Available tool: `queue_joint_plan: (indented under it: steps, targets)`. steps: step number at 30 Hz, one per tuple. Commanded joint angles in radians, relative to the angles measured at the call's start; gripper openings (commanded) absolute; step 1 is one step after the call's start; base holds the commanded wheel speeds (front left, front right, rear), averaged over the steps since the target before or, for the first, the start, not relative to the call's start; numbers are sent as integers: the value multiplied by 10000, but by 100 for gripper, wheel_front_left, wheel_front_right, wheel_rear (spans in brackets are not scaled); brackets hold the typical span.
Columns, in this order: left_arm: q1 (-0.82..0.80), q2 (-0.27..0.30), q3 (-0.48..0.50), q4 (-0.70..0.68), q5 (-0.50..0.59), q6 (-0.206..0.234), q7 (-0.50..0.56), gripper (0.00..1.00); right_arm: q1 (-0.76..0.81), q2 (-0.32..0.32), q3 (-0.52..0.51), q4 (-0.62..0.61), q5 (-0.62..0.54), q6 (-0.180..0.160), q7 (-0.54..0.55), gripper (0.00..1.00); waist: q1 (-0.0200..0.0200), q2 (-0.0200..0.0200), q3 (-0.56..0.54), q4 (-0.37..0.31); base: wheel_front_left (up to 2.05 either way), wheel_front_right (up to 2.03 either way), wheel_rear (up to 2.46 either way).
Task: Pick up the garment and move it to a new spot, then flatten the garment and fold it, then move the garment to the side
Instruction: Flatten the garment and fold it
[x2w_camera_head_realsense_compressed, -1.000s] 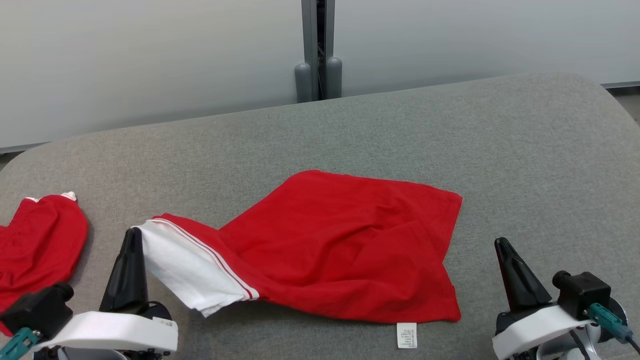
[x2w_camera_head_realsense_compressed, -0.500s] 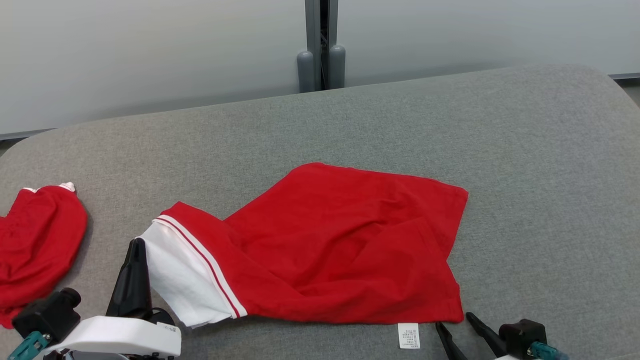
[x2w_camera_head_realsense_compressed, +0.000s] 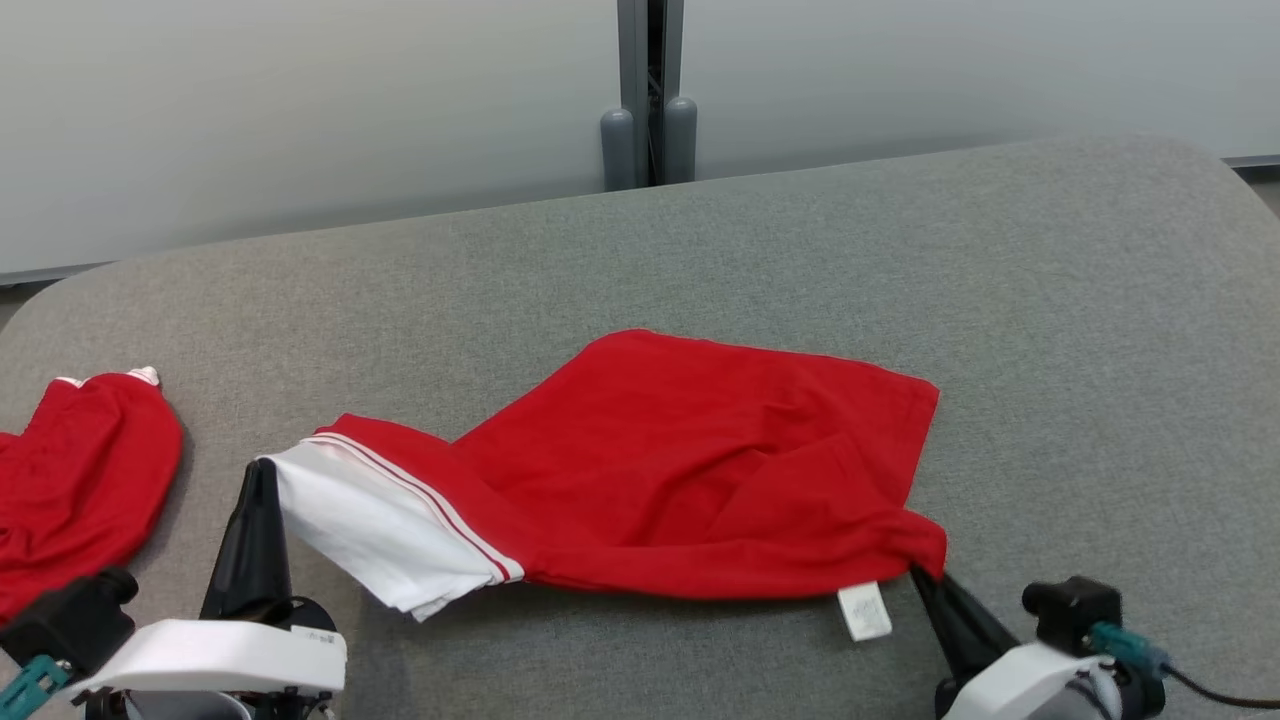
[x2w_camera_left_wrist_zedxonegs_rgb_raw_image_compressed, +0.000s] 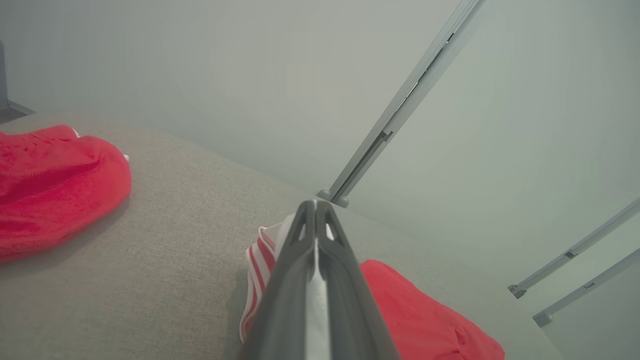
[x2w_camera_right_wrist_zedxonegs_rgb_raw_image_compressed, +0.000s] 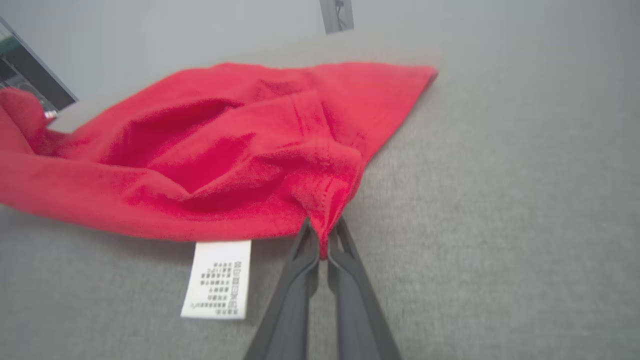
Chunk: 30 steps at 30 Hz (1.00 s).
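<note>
The red garment lies mid-way across the grey surface, its near edge lifted at both ends. The left gripper is clamped on its white end, and the right gripper is pinched on the red corner beside the label. Another red cloth lies well apart at far left.

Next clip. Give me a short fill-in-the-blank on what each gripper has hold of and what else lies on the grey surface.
1. The left gripper is shut on the ___ band of the garment.
2. The right gripper is shut on a ___ corner of it.
3. The white care label hangs nearest the ___ gripper.
4. A second red cloth lies at the robot's far ___.
Missing words: white; red; right; left.
</note>
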Motion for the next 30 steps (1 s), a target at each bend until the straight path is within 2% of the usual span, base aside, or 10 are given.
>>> queue_joint_plan:
  steps: [1, 7, 10, 15, 21, 27, 30]
  targets:
    - [-362, -9, 141, -151, -377, -192, -46, 0, -199, -192, -404, -774, 288, -5, -69, 0, 0, 0, -117, -60, 0, 0, 0]
    - [-1148, -209, 370, -538, -1831, -572, 190, 0, -132, -814, -1429, -3336, 928, -5, -69, 0, 0, 0, -569, -160, 0, 0, 0]
    - [-1744, -266, 428, -809, -2578, -543, 517, 0, -432, -1227, -1673, -4314, 1155, -5, -71, 0, 0, 0, -749, -200, 0, 0, 0]
    - [-2804, -246, 502, -1232, -3400, -473, 1118, 0, -1122, -1749, -1888, -5244, 1534, -5, 151, 0, 0, 0, -862, -209, 0, 0, 0]
    - [-5044, -75, 598, -1711, -4200, -154, 1954, 0, -2691, -2584, -1968, -6080, 1755, -5, 836, 0, 0, 0, -1055, -150, 0, 0, 0]
    - [-7479, 304, 542, -1408, -4008, 117, 2259, 0, -4357, -3134, -2100, -6301, 1750, -5, 1361, 0, 0, 0, -1194, -81, 0, 0, 0]
    - [-8359, 495, 452, -946, -3811, 179, 2336, 0, -4978, -3156, -1913, -6075, 1834, -3, 1695, 0, 0, 0, -1205, -86, 0, 0, 0]
